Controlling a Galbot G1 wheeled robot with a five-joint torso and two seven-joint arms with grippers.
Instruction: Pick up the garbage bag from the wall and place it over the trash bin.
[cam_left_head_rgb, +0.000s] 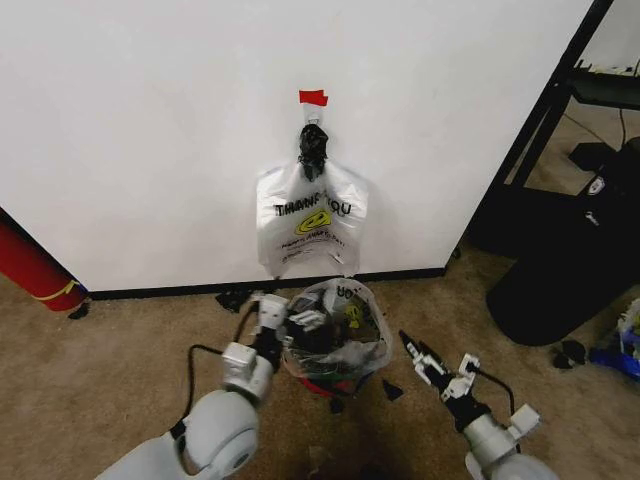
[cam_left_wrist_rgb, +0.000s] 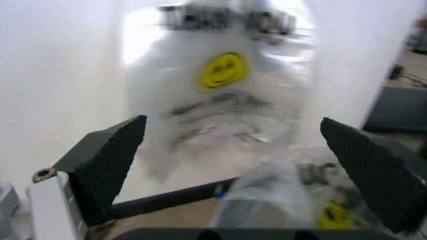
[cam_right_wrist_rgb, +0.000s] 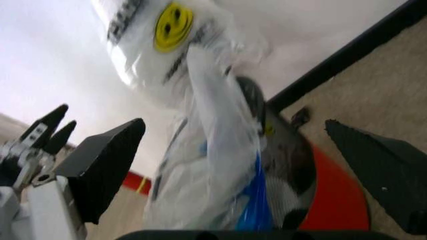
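Already the thin translucent-white plastic garbage bag (cam_left_head_rgb: 328, 345) drapes the small round smooth red-sided trash bin (cam_left_head_rgb: 335, 372), between both open-jawed grippers, left gripper (cam_left_head_rgb: 287, 315) and right gripper (cam_left_head_rgb: 421, 360); seat its rim evenly

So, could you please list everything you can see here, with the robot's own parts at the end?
wall: one, white with a black baseboard, ahead of the robot.
red tape: one piece, on the wall above the hook.
bags on the wall: translucent white, "THANK YOU" print and yellow smiley, bunched under a black knot, hanging above the bin.
trash bin: one, smooth-sided with red on its outside, on the carpet below the hanging bags, already covered by a same-print bag.
red cylinder: one, with a yellow band, leaning at the wall's far left.
big black bin: one, on the right.
black shelf frame: one, upper right.
left gripper: jaws open, at the bin's left rim.
right gripper: jaws open, right of the bin.
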